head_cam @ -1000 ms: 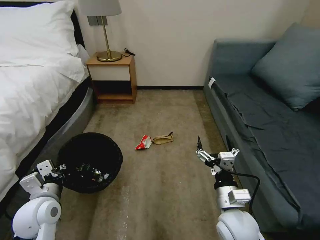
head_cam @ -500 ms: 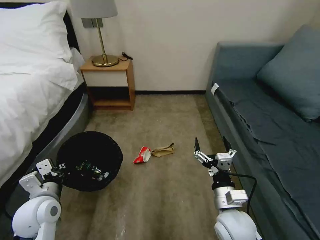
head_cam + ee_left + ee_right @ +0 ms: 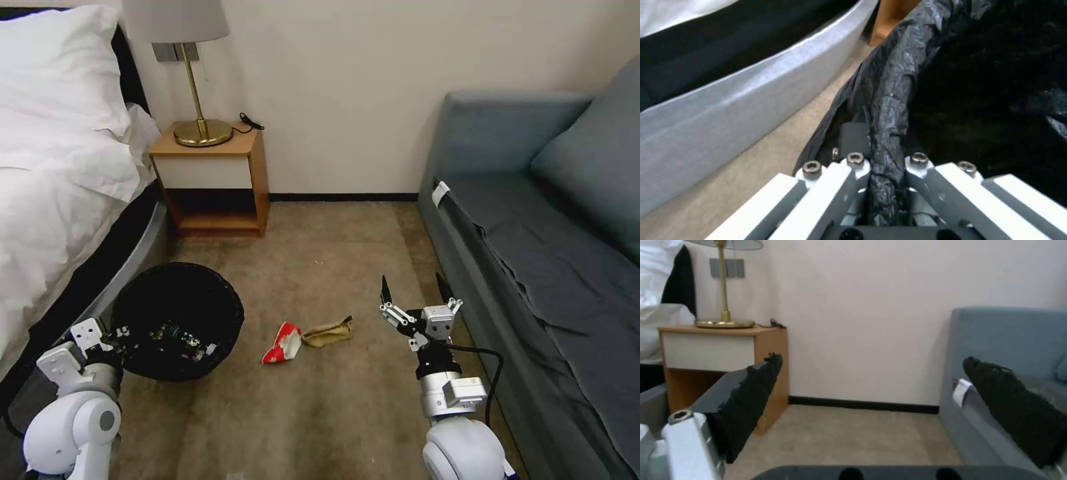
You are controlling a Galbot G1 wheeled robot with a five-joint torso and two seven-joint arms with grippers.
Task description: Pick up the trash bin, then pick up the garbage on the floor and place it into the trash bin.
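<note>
- Left gripper (image 3: 882, 186) stayed pinched on the bin (image 3: 177, 320) rim, near left.
- Camera had advanced — wrappers (image 3: 307, 335) lay closer on the carpet, right gripper (image 3: 413, 293) spread wide, ready.

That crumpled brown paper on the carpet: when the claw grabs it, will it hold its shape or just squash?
Probably it squashes: the brown paper lies creased and flattened, so it looks thin and floppy. It seems light too, and likely won't roll. It touches the red-white wrapper, which might get nudged. The right claw is open above the floor beside them.
</note>
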